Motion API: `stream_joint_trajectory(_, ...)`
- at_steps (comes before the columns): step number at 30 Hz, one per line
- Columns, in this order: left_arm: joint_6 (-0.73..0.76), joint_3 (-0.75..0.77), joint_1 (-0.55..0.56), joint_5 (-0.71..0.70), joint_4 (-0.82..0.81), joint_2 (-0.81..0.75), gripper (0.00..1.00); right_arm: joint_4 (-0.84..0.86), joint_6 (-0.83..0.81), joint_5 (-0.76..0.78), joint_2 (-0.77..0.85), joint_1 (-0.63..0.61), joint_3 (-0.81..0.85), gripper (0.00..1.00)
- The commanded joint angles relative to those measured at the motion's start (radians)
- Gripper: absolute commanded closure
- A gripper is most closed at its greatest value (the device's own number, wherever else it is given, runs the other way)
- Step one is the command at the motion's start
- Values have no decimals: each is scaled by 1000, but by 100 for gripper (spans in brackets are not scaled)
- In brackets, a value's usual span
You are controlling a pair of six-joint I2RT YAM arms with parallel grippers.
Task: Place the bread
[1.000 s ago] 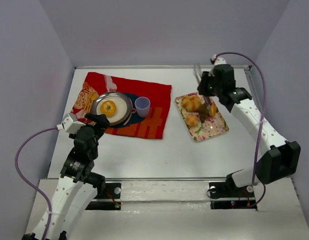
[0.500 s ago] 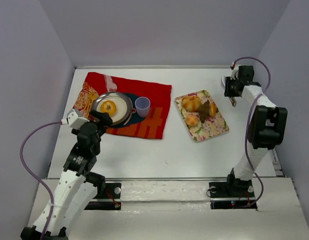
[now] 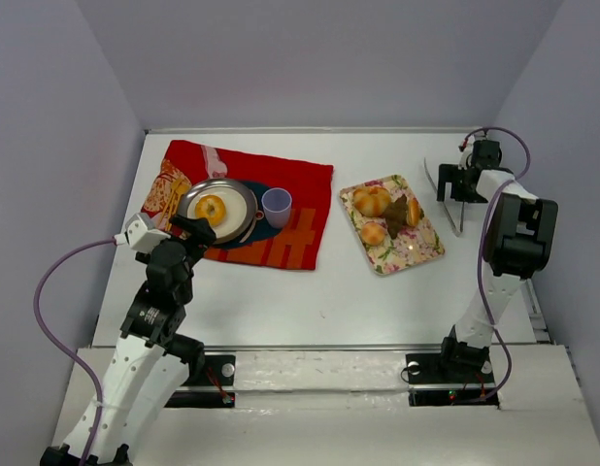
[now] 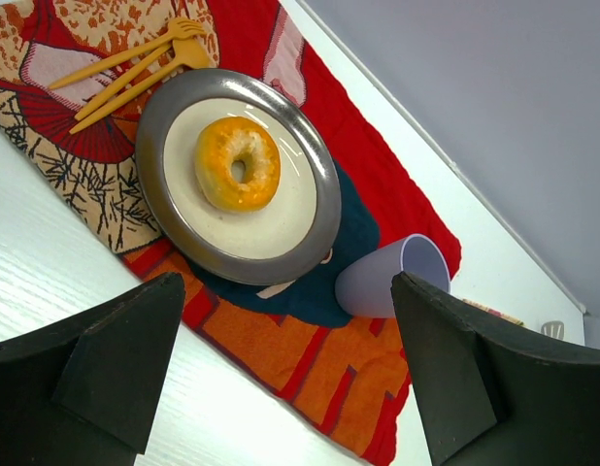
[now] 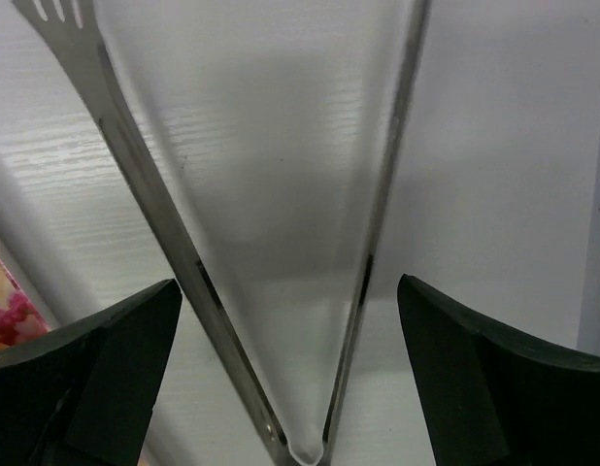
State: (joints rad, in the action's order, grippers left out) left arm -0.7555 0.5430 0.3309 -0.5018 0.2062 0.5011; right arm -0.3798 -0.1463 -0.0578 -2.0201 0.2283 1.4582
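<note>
The bread (image 3: 211, 209) (image 4: 237, 163), a golden ring with a dark hole, lies on the steel-rimmed plate (image 3: 250, 216) (image 4: 324, 209) on the red cloth. My left gripper (image 3: 191, 231) (image 4: 286, 282) hovers open just in front of the plate, holding nothing. My right gripper (image 3: 463, 181) (image 5: 285, 286) is at the far right of the table, open. Metal tongs (image 3: 461, 218) (image 5: 145, 194) lie spread in a V on the white table between its fingers, unclamped.
A lilac cup (image 3: 276, 206) (image 4: 392, 277) stands right of the plate on the cloth (image 3: 305, 189). Yellow cutlery (image 4: 135, 63) lies at the cloth's far left. A floral tray (image 3: 426, 248) holds a scored bun (image 3: 372, 201), a smaller bun (image 3: 374, 233) and a brown piece (image 3: 407, 212).
The right arm drew back from over the tray to the far right edge. Its jaws went from shut on the tongs to open, leaving the tongs on the table. The left arm barely shifted.
</note>
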Motion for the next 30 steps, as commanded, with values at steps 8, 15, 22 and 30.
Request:
stream_joint_trajectory(8,13,-6,-3,-40,-44,-1,1,45,122,113,286,-3,-12,0)
stream_joint_trajectory(15,8,-8,-3,-52,-33,-12,1,90,492,-46,657,-3,-339,0)
stream_joint_trajectory(22,22,-6,-3,-37,-53,16,1,294,602,-131,948,-3,-694,0)
stream_joint_trajectory(30,31,-12,-3,-7,-68,22,1,291,680,-111,1130,-3,-824,0)
